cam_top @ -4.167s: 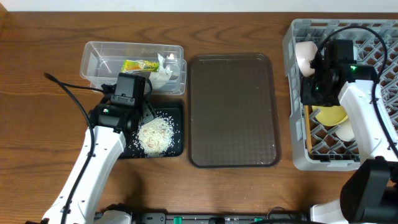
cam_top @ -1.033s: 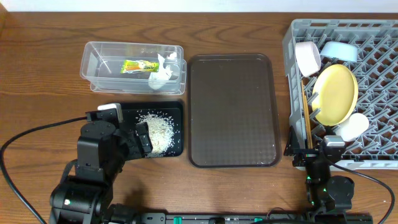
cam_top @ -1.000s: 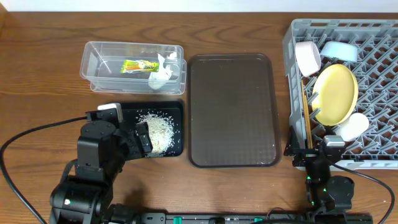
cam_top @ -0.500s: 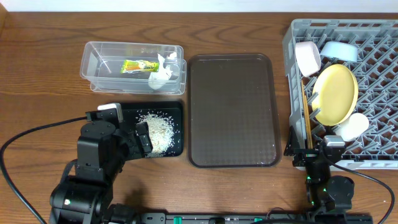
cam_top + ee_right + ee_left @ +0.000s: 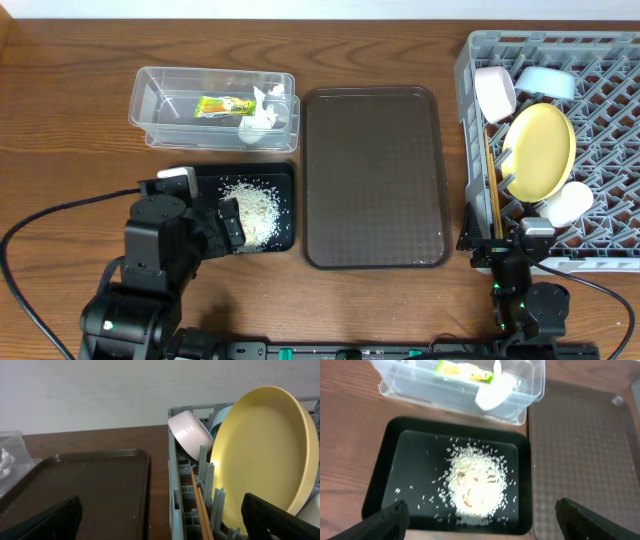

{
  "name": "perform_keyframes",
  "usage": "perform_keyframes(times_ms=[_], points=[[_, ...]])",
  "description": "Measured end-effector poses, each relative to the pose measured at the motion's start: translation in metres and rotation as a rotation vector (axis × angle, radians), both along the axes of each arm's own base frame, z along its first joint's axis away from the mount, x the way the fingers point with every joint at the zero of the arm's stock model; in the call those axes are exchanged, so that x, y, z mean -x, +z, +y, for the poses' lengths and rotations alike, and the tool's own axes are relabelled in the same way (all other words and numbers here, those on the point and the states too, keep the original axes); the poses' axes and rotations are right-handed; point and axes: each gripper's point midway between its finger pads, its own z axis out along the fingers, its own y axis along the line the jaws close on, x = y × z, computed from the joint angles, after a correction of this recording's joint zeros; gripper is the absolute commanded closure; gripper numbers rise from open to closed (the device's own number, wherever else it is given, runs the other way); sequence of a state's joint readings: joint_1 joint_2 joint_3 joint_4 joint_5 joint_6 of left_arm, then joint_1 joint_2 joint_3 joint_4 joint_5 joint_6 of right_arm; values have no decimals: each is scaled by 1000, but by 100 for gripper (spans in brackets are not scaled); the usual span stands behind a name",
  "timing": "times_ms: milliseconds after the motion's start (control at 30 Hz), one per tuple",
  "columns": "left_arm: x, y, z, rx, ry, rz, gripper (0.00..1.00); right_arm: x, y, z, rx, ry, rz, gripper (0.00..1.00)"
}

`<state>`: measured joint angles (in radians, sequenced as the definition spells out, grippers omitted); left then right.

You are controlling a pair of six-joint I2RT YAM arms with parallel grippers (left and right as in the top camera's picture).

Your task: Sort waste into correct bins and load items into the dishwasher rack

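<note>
Overhead view of a sorting job that looks all but finished: at the near edge the left arm (image 5: 150, 270) is raised high and the right arm (image 5: 525, 300) sits folded low. The left gripper (image 5: 482, 517) is spread wide and holds nothing, and the right gripper (image 5: 162, 515) is likewise wide and empty.

Just beyond the left gripper, the black tray (image 5: 412, 465) holds the rice (image 5: 476, 482) in a loose heap. The brown serving tray (image 5: 375, 180) lies between the bins and the dishwasher rack (image 5: 610, 90). Pale specks on it in the right wrist view may be stray grains or only glare.

In the rack's left side the chopsticks (image 5: 491, 190) lie along a channel. The white cup (image 5: 567, 203) and yellow plate (image 5: 540, 150) stand beside them, with the pink bowl (image 5: 494, 92) and blue bowl (image 5: 545, 80) farther back.

At far left, the clear tub (image 5: 160, 105) holds the wrapper (image 5: 224, 105) and tissue (image 5: 262, 120).

The step in hand appears to be a final check. Done well, it means keeping both arms clear of the rack wall and tray rim, and sweeping up any grains that prove real.
</note>
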<state>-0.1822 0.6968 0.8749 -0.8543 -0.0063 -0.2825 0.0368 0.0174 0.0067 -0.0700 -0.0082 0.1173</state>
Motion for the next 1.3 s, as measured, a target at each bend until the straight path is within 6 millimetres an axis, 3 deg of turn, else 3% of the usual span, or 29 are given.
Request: perform_keyframes(times_ms=[200,467,667,867,1300], points=[[-2,4,12,19,46,-162,5,0,0,0,0,0,0,1],[-15,-27,13,6,17,-482,5,0,0,0,0,0,0,1],[-21,-38,11,-30,-16,-697,5,0,0,0,0,-1,0,1],[-20,-65,6,-93,-73,-664,5,0,0,0,0,0,1,1],[-20,-64,6,-99,-77,-666,5,0,0,0,0,0,0,1]])
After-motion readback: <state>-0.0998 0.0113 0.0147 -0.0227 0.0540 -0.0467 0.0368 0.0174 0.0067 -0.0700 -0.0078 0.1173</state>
